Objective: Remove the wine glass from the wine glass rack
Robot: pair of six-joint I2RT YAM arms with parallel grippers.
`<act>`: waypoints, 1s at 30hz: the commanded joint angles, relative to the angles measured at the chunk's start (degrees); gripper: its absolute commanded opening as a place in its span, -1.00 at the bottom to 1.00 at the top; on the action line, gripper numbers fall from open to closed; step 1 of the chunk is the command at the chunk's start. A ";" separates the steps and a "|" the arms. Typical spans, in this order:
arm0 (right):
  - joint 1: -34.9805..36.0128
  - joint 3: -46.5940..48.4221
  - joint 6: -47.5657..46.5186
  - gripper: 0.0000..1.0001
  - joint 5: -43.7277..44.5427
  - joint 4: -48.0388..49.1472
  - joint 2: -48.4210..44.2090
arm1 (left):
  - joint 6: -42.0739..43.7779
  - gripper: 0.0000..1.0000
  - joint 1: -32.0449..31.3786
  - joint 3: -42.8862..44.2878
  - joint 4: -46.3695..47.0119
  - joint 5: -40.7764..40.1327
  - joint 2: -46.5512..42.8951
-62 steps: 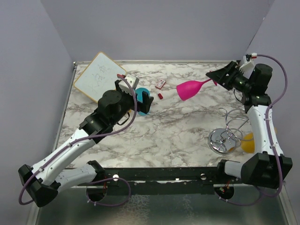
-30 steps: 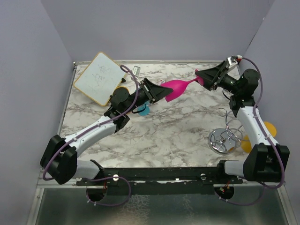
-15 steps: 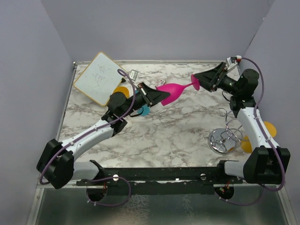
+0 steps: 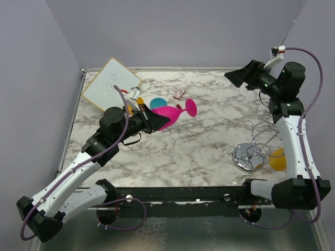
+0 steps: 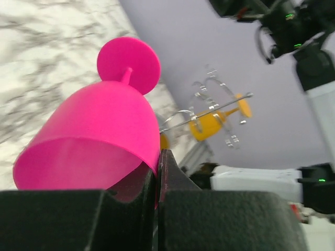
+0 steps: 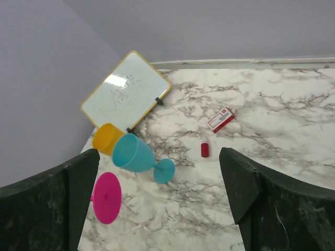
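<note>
The pink wine glass is tilted on its side over the left-centre of the table, foot pointing right. My left gripper is shut on its rim; the left wrist view shows the pink wall pinched between the two black fingers. The wine glass rack, silver wire on a round shiny base, stands at the right with a yellow glass hanging from it. My right gripper hovers open and empty at the back right, well clear of the pink glass.
A teal glass stands upright beside an orange cup at the back left. A whiteboard leans in the back left corner. A red-and-white card and a small red item lie on the marble.
The right gripper opened, let go of the pink glass's foot end and drew back to the rear right. The left gripper shut on the rim and carried the glass toward the front and left.
</note>
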 commanded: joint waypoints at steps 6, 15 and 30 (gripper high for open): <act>-0.27 -4.50 -3.65 0.99 0.61 -1.30 -2.35 | 20.55 -1.00 0.16 11.50 -50.57 -16.92 0.95; 0.86 -4.90 -4.00 0.99 -0.42 -1.46 -4.17 | 28.06 -1.00 0.22 17.50 -62.13 -34.42 12.97; 10.85 -3.49 -16.98 0.99 19.99 -7.46 -11.36 | 33.95 -1.00 4.49 23.04 -63.41 -29.13 25.13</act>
